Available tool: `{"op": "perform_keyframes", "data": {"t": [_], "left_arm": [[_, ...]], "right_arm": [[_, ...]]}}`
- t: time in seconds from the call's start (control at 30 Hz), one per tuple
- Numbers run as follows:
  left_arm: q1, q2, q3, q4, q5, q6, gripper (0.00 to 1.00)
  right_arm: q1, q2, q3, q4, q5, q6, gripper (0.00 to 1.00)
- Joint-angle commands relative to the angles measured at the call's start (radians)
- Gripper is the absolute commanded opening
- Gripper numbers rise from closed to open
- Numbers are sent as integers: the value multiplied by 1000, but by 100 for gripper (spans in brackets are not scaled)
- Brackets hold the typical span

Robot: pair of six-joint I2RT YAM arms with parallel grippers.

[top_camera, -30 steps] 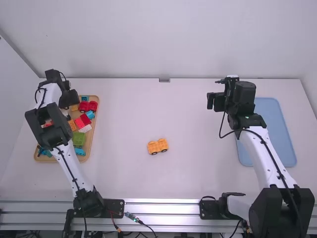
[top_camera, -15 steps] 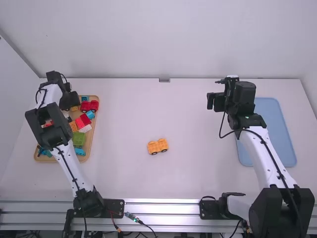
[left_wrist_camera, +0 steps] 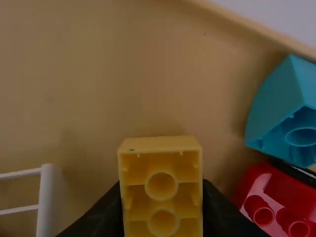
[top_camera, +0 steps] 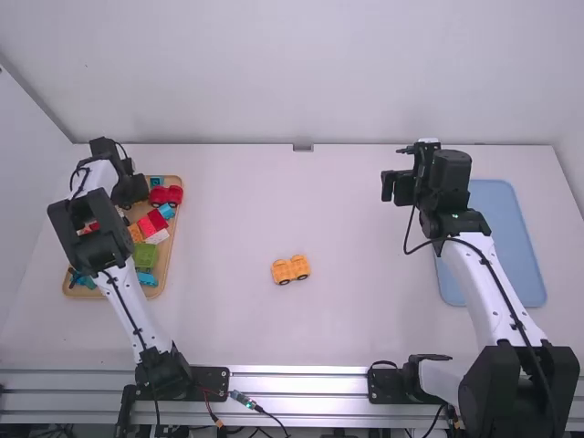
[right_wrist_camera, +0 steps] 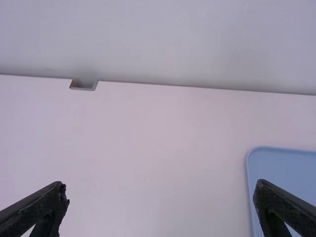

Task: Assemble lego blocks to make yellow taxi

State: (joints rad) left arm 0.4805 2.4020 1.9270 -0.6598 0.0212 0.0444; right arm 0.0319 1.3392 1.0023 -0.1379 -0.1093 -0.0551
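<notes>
Taxi base (top_camera: 291,268), high view: the orange-yellow wheeled piece stands alone near the middle of the white table (top_camera: 347,210), apparently upright on its wheels, and you see no block mounted on it. The left arm (top_camera: 123,297) reaches over the wooden tray (top_camera: 165,281), where you find the loose parts, among them a red wheeled car (top_camera: 166,195) and a green block (top_camera: 145,255). The right arm (top_camera: 484,283) stands beside the blue tray (top_camera: 500,228), well apart from the base.

Left wrist view: you have a yellow block (left_wrist_camera: 161,144) pinched between the two fingers of the left gripper (left_wrist_camera: 162,195), its hollow side with the round tubes turned toward the camera. Near it lie a blue piece (left_wrist_camera: 274,108) and, beside that, a red piece (left_wrist_camera: 291,192); a white barred piece (left_wrist_camera: 46,197) lies on the opposite side.

Right wrist view: the right gripper (right_wrist_camera: 160,192) is spread wide with nothing between its fingers, over table surface and the near corner of the blue tray.

Progress, as judged: you have the base set out and a likely body block in grip, but assembly proper is yet to begin. Left to do are carrying the block over, turning it stud side up if needed, pressing it on, and adding any further parts.
</notes>
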Motion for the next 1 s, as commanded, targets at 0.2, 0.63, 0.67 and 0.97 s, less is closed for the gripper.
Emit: {"op": "perform_keyframes", "data": {"t": [0.2,0.63,0.67,0.97], "left_arm": [[0,15,-8,0,-38,-9,31],[0,7,20,-34,-7,-7,28],[0,6,23,-38,0,-5,28],[-13,-186,-14,-46,95,-1,2]], "right_arm": [[2,7,32,-2,2,5,99],[1,7,32,6,-83,6,99],[1,7,32,8,-88,6,99],[5,7,32,26,-108,5,99]]}}
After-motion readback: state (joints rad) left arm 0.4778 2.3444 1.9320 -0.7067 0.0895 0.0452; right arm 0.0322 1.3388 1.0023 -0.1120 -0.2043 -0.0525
